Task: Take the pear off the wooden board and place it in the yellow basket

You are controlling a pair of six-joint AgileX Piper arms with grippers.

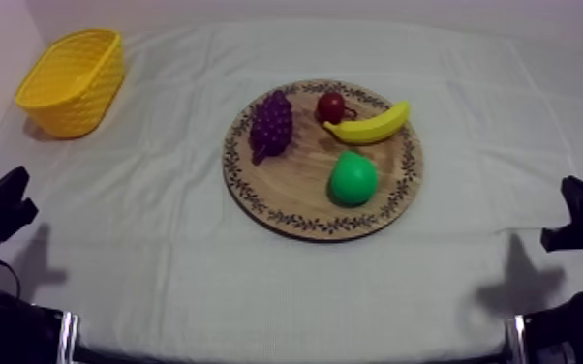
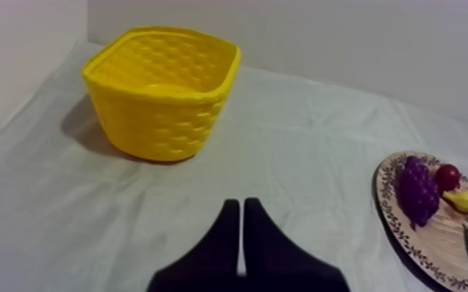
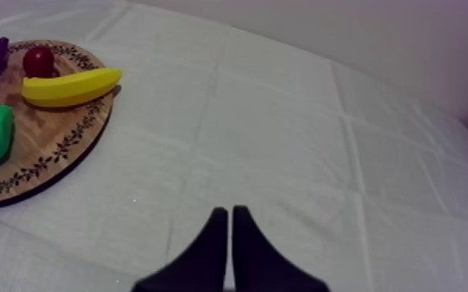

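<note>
One pear [image 1: 352, 179], green, on the near right part of the round wooden board [image 1: 257, 194], closer to the right jaws than the left jaws, both pairs closed on nothing; yellow basket [image 1: 71, 82] far left.

(a) banana [image 3: 70, 85], lying on its side, well ahead of the right gripper [image 3: 227, 210] and off to its left; (b) small red fruit [image 3: 39, 60], just beyond the banana, farther from that gripper; (c) bunch of grapes [image 2: 416, 189], ahead of the left gripper [image 2: 240, 203], off to its right; (d) grey-white cloth [image 3: 299, 132], spread ahead of both.
</note>
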